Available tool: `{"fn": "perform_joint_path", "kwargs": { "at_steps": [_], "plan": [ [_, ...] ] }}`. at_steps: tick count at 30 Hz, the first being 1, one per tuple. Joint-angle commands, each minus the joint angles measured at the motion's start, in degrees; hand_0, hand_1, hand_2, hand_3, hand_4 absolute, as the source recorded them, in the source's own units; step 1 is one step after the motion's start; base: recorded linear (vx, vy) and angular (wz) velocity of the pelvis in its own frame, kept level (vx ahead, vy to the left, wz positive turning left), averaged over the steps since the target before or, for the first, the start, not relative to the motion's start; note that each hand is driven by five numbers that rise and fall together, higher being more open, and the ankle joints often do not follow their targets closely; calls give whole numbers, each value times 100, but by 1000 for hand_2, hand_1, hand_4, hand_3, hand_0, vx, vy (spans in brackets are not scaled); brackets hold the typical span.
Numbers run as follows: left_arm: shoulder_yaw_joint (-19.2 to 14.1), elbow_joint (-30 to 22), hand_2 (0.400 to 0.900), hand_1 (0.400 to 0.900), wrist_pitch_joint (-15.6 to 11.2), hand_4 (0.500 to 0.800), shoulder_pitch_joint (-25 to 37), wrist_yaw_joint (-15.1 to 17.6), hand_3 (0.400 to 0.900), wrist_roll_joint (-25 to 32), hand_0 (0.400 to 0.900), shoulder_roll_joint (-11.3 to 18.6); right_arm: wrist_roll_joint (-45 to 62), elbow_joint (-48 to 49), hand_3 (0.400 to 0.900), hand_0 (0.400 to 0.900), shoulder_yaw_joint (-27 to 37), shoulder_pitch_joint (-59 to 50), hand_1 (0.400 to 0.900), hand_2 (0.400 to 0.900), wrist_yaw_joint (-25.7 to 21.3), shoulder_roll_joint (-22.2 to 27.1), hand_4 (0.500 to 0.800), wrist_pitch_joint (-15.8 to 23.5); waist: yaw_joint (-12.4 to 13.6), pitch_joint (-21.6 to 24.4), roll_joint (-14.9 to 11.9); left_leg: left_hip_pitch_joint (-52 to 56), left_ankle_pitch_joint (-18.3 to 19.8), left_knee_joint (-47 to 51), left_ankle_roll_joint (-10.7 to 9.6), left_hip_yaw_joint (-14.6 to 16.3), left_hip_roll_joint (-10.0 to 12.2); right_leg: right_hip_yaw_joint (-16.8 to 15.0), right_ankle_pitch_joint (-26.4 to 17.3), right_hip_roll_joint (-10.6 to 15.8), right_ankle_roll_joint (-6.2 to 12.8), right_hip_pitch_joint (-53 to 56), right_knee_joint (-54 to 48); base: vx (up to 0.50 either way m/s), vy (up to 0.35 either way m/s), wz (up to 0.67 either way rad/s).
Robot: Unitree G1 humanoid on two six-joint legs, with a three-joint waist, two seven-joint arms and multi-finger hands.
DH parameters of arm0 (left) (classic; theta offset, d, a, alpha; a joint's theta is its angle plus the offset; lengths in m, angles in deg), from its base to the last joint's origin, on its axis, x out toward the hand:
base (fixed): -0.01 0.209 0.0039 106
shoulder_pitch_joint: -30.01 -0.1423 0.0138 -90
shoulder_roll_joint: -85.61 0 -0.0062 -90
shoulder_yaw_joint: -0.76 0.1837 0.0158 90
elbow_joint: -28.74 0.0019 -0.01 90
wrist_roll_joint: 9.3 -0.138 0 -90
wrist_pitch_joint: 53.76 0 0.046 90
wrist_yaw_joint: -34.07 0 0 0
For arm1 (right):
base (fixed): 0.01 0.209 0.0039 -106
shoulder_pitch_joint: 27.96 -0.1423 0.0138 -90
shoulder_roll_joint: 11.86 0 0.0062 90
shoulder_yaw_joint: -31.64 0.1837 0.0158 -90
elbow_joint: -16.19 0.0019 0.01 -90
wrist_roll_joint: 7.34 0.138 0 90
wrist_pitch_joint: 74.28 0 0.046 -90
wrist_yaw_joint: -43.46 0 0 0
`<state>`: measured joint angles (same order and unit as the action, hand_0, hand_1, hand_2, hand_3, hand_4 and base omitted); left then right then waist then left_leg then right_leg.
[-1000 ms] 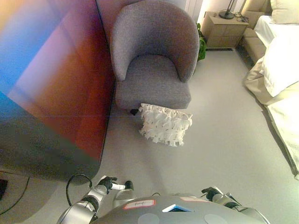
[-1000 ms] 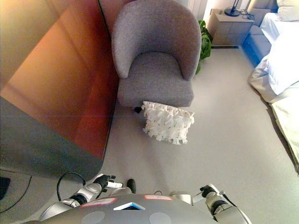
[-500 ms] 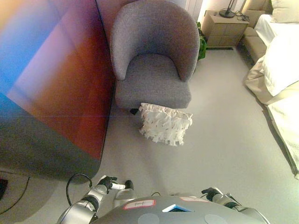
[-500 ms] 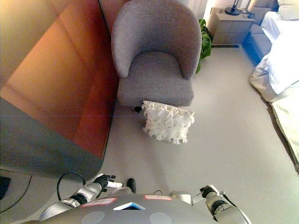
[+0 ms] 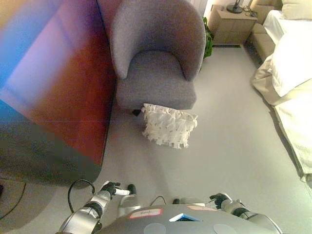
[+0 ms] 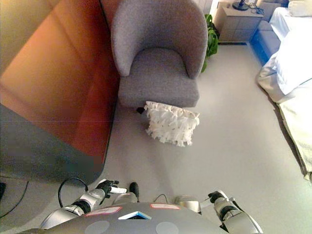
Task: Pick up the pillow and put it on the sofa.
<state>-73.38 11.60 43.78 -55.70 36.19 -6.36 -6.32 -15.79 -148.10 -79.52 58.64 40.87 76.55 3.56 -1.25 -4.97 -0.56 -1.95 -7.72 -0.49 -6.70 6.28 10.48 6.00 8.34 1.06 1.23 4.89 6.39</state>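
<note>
At 12 o'clock from the robot, the white ruffled fabric pillow [image 5: 168, 125] lies on the pale grey floor [image 5: 229, 136], propped against the front edge of the grey upholstered tub armchair [image 5: 156, 53] that serves as the sofa. Pillow touches the chair base; seat above it is bare.

Change since half a second ago: whole view has slid. Chair, pillow and bed all sit higher and slightly leftward in frame, so the head camera has moved, not the things. Pillow keeps the same spot against the chair front. Likely the robot stepping or leaning in.

Left hand [image 5: 113, 188] low at 7 o'clock, close to the body, fingers spread open, grasping nothing. Right hand [image 6: 218, 197] at 5 o'clock, likewise near the body; fingers too small to read, cannot tell.

Both hands well apart from the pillow. Judgement: approach phase, pick not yet begun; more closing-in needed before a reach.

Surroundings: reddish-brown wooden panel [image 5: 58, 92] at 10 o'clock, white bed [image 5: 292, 73] at 2 o'clock, wooden nightstand [image 5: 231, 27] and green plant [image 6: 211, 39] at 1 o'clock.
</note>
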Motion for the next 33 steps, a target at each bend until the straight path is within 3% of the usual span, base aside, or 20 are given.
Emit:
{"fn": "perform_joint_path", "kwargs": {
  "at_steps": [1,3,5,7,10,13,16,18,19,21,22,23,26,28,30,32,33],
  "plan": [
    [-234,204,900,900,74,800,-66,125,900,382,900,90,-75,-148,900,900,-6,-378,900,900,64,200,800,-49,39,-332,-455,-58,1000,-2245,545,-134,3,-276,-453,202,6,-352,70,195,-223,-57],
    [-379,228,900,900,62,800,-142,55,900,444,900,87,-104,-142,900,900,-64,-312,900,900,236,233,800,-89,261,-467,-388,-680,869,-2415,602,-357,-479,-473,-336,58,-5,-143,144,281,-177,-75],
    [-394,230,900,900,61,800,-176,32,900,400,900,94,-171,-180,900,900,-28,-271,900,900,298,241,800,-2,372,-565,-258,-911,566,-2053,479,-227,-535,-464,-208,-91,-22,134,47,326,-63,-48],
    [-337,243,900,900,88,800,-227,12,900,404,900,90,-252,-228,900,900,-9,-270,900,900,320,240,800,26,575,-598,-39,-1280,14,-1088,280,-109,-741,-535,-81,-297,-20,602,-175,507,36,-59],
    [-273,318,900,900,47,800,-393,-2,900,480,900,28,-317,-303,900,900,-27,-286,900,900,299,266,800,-33,888,-572,46,-1568,-417,375,144,-257,-952,-827,92,-323,-17,1195,-453,572,72,-68],
    [-271,372,900,900,12,800,-507,-27,900,524,900,-63,-332,-325,900,900,-39,-288,900,900,277,290,800,-117,976,-534,105,-1780,-487,527,67,-158,-883,-884,352,-309,-72,1380,-423,525,118,-36],
    [-263,410,900,900,12,800,-565,23,900,676,900,-194,-466,-399,900,900,-8,-261,900,900,258,229,800,-226,949,-476,182,-1697,-418,412,105,139,-700,-801,708,-234,-35,1473,-124,581,192,-15],
    [-313,385,900,900,113,800,-533,71,900,802,900,-222,-463,-416,900,900,49,-235,900,900,191,167,800,-265,920,-427,143,-1616,-54,331,323,504,-657,-678,830,-96,65,1514,180,587,204,-7],
    [-349,409,900,900,137,800,-508,93,900,830,900,-199,-433,-435,900,900,102,-227,900,900,149,122,800,-245,930,-371,106,-1600,-74,198,365,523,-653,-654,864,-28,124,1566,336,554,149,6],
    [-448,426,900,900,117,800,-462,102,900,714,900,-92,-237,-403,900,900,253,-176,900,900,85,37,800,-219,946,-286,-105,-1688,52,-531,572,456,-851,-552,571,207,341,1643,702,506,85,10],
    [-496,437,900,900,89,800,-459,84,900,656,900,-66,-242,-385,900,900,310,-148,900,900,126,27,800,-156,1007,-223,-173,-1693,132,-603,679,386,-915,-539,216,306,473,1627,878,509,115,12],
    [-510,419,900,900,127,800,-423,32,900,581,900,-10,-268,-361,900,900,380,-113,900,900,263,-12,800,-21,1004,-132,-285,-1501,232,-504,842,440,-1039,-357,-390,479,738,1495,1385,460,148,12],
    [-452,401,900,900,203,800,-350,33,900,412,900,80,-106,-201,900,900,448,-51,900,900,358,-35,800,63,973,-2,-131,-980,365,-161,971,262,-1119,-151,-1264,647,827,794,2702,471,200,21],
    [-407,360,900,900,273,800,-305,16,900,385,900,156,26,-87,900,900,377,-57,900,900,376,-23,800,61,821,-20,-54,-575,399,97,970,264,-1167,75,-1170,842,778,107,3030,397,178,26],
    [-361,348,900,900,320,800,-211,-32,900,445,900,223,52,-15,900,900,323,-90,900,900,291,-35,800,-44,670,-56,16,-249,405,329,937,294,-1165,290,-985,951,706,-404,2647,308,55,35],
    [-289,344,900,900,343,800,-93,11,900,444,900,241,17,-33,900,900,296,-118,900,900,217,-38,800,-26,518,-96,107,12,431,502,863,231,-1089,444,-852,851,617,-875,1910,216,-104,56],
    [-225,344,900,900,350,800,-34,33,900,454,900,261,87,-49,900,900,279,-93,900,900,146,-48,800,62,383,-182,84,164,489,549,820,57,-1120,459,-853,804,602,-1082,1403,187,-162,68]
  ]
}}
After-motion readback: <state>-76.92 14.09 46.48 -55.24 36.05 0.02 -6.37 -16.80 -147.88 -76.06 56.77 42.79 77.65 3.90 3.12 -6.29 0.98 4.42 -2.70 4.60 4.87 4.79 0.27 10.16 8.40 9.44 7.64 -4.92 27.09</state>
